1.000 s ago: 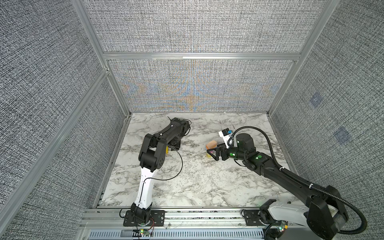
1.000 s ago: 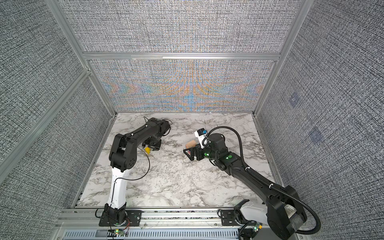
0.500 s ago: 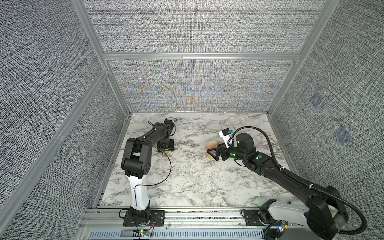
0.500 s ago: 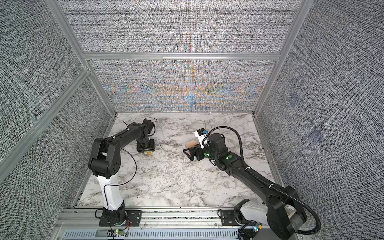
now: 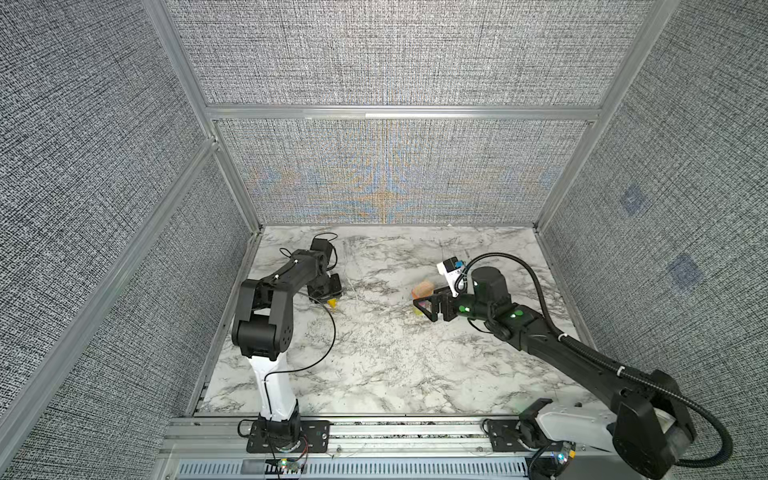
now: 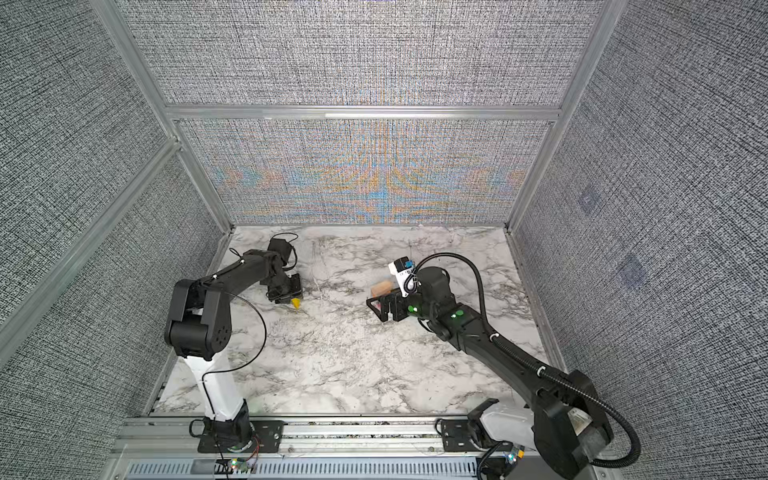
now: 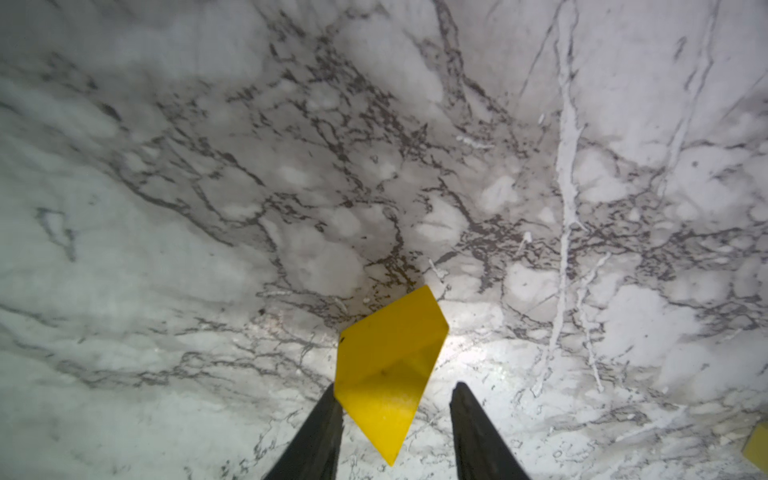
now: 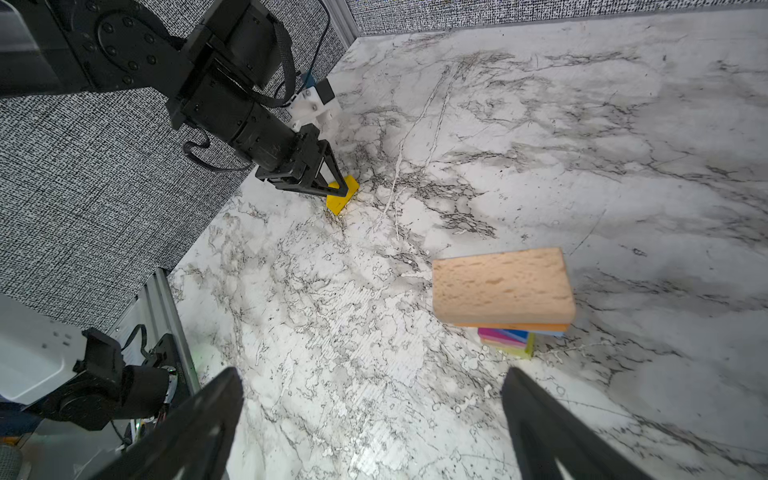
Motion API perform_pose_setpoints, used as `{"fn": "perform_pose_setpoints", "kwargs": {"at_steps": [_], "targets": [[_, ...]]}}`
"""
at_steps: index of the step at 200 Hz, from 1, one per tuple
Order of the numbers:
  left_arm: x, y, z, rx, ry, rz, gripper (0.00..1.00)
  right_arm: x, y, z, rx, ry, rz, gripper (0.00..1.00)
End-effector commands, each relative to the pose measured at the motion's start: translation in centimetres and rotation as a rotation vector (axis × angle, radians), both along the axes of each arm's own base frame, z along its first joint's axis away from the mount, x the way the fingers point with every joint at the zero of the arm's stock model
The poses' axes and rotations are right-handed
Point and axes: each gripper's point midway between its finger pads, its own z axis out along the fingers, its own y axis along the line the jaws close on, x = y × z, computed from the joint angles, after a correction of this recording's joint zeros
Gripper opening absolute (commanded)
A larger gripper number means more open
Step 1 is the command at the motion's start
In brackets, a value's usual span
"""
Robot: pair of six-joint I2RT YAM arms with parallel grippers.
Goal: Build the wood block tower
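Observation:
A yellow wedge (image 7: 386, 361) lies on the marble at the left; it also shows in both top views (image 5: 332, 302) (image 6: 296, 303). My left gripper (image 7: 395, 399) is low over it, open and narrow. One finger touches the wedge and a gap is left at the other. The tower (image 8: 509, 336) stands right of centre, with lime, magenta, blue and orange layers under a plain plank (image 8: 503, 291) that overhangs them. My right gripper (image 8: 372, 372) is wide open and empty, just short of the tower (image 5: 423, 289) (image 6: 381, 287).
Grey mesh walls with metal posts close in the marble table (image 5: 374, 353) on three sides. A metal rail (image 5: 374, 432) runs along the front edge. A small yellow piece (image 7: 756, 453) shows at the edge of the left wrist view. The left arm's cable (image 5: 328, 332) loops over the table.
The left arm's elbow has swung out to the left, and its gripper has shifted slightly left and forward over the yellow wedge. The right arm has not moved.

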Motion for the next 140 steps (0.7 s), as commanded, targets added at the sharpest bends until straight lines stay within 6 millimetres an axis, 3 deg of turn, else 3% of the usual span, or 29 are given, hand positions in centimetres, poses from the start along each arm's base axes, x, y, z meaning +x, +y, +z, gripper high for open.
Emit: {"fn": "perform_pose_setpoints", "kwargs": {"at_steps": [1,69,140], "targets": [[0.47,-0.28,0.21,-0.023,-0.020,0.001,0.44,0.11,0.24,0.48,0.014,-0.016,0.006,0.99],[0.70,-0.29,0.28,-0.036,-0.020,0.008,0.33,0.14,0.34,0.33,0.016,-0.012,0.009,0.99],[1.31,0.21,0.25,-0.001,-0.012,0.007,0.43,0.08,0.42,0.45,0.020,-0.011,0.015,0.99]]}}
